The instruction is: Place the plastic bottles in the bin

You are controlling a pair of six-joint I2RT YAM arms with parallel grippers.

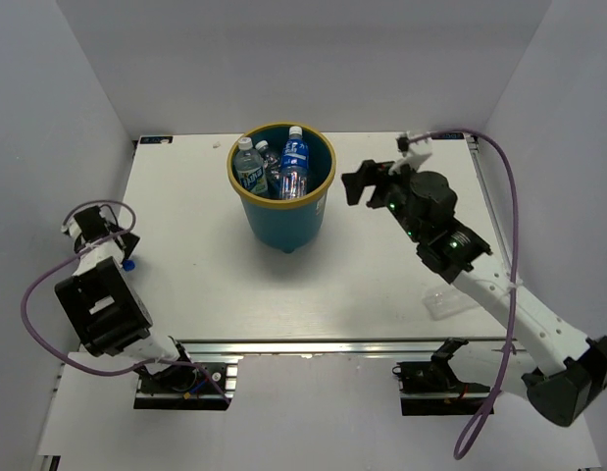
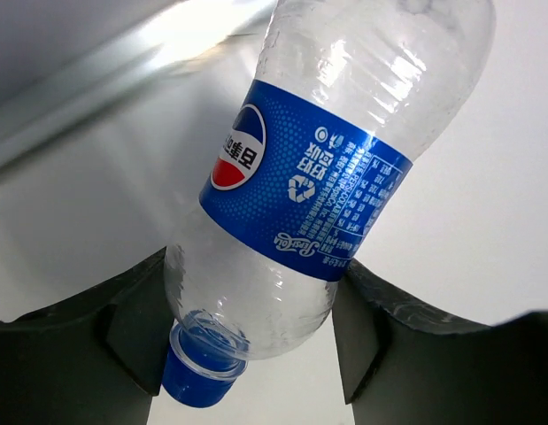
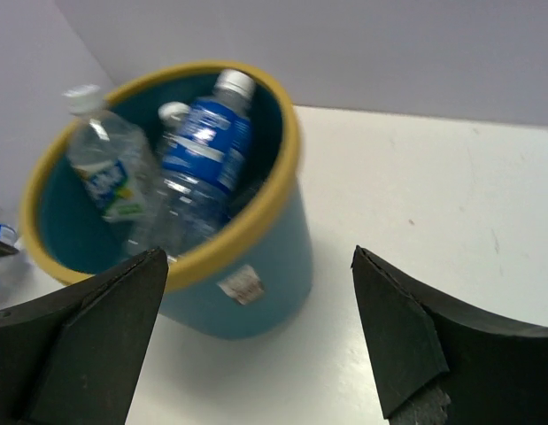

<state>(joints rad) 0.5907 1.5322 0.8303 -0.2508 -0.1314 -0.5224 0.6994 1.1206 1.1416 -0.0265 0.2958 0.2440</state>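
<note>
Three bottles (image 1: 283, 165) lean in the bin (image 1: 283, 224) at the table's (image 1: 381, 294) far middle. From above, the left pincer (image 1: 124, 247) sits at the left edge, with open table between. Its wrist view shows it closed on a blue-labelled bottle (image 2: 309, 186) near the cap, so the long body may swing or slip. The right wrist view shows the right pincer (image 3: 260, 336) wide and empty, near the bin's rim; a nudge could tip it.
</note>
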